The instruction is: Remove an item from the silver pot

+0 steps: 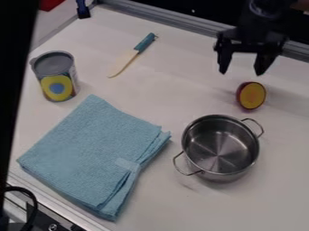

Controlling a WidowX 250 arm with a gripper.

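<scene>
Silver metal shows right down to the floor of the pot (220, 149), which stands at the near right of the bench (175, 97). The likely task item, a purple-rimmed piece with a yellow face (250, 95), rests outside it, on the bench just beyond the pot's far side, so the removal looks done. The jaws (241, 73) are parted and hold nothing, one to the left and one to the right. From them the piece lies on the near side, a little right of their middle, its oval face longest roughly near to far. If nothing more is wanted, the next move would be to lift away without nudging it. How high the jaws hang is hard to judge; the arm runs out of view at the far edge, and the back of the piece is hidden.
</scene>
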